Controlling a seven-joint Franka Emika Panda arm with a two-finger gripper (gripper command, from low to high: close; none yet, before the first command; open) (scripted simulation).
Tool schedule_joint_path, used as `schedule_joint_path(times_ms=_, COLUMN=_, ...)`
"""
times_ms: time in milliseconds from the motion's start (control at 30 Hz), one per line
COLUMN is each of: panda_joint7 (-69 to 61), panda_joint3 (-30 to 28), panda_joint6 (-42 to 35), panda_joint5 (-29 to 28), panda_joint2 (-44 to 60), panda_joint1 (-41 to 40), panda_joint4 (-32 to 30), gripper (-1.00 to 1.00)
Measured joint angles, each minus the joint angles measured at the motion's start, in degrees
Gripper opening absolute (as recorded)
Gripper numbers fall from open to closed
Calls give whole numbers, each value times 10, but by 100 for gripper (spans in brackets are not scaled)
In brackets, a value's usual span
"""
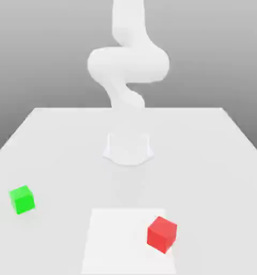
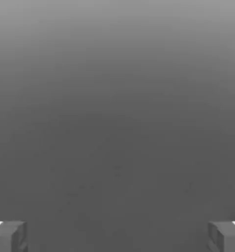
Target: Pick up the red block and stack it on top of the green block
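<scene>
The red block (image 1: 162, 234) rests on the white table near the front, toward the exterior view's right, on a slightly brighter square patch. The green block (image 1: 22, 199) sits on the table at the exterior view's left, well apart from the red one. In the hand view my gripper (image 2: 117, 236) is open: its two grey fingertips (image 2: 11, 236) stand far apart at the picture's edges, with nothing between them and only grey background beyond. Neither block is touched.
The white arm (image 1: 128, 64) rises from its round base (image 1: 128, 148) at the table's middle and bends above it. The white table (image 1: 206, 161) spreads wide around both blocks, with its edges at the far back and sides.
</scene>
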Motion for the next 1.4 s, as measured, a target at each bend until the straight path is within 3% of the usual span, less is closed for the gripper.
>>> schedule_joint_path(times_ms=500, panda_joint7=-288, panda_joint3=-40, panda_joint6=157, panda_joint5=33, panda_joint2=316, panda_joint1=110, panda_joint4=-124, gripper=0)
schedule_joint_path(times_ms=700, panda_joint7=-379, panda_joint3=-33, panda_joint6=219, panda_joint5=14, panda_joint2=439, panda_joint1=130, panda_joint4=-174, gripper=0)
schedule_joint_path(times_ms=900, panda_joint7=-407, panda_joint3=-17, panda_joint6=318, panda_joint5=27, panda_joint2=562, panda_joint1=118, panda_joint4=-166, gripper=0)
schedule_joint_path(times_ms=933, panda_joint7=-410, panda_joint3=-14, panda_joint6=329, panda_joint5=30, panda_joint2=576, panda_joint1=116, panda_joint4=-164, gripper=-100)
schedule_joint_path(times_ms=1167, panda_joint7=-409, panda_joint3=-13, panda_joint6=328, panda_joint5=29, panda_joint2=576, panda_joint1=115, panda_joint4=-165, gripper=-100)
schedule_joint_path(times_ms=1400, panda_joint7=-374, panda_joint3=-47, panda_joint6=231, panda_joint5=3, panda_joint2=459, panda_joint1=101, panda_joint4=-183, gripper=-100)
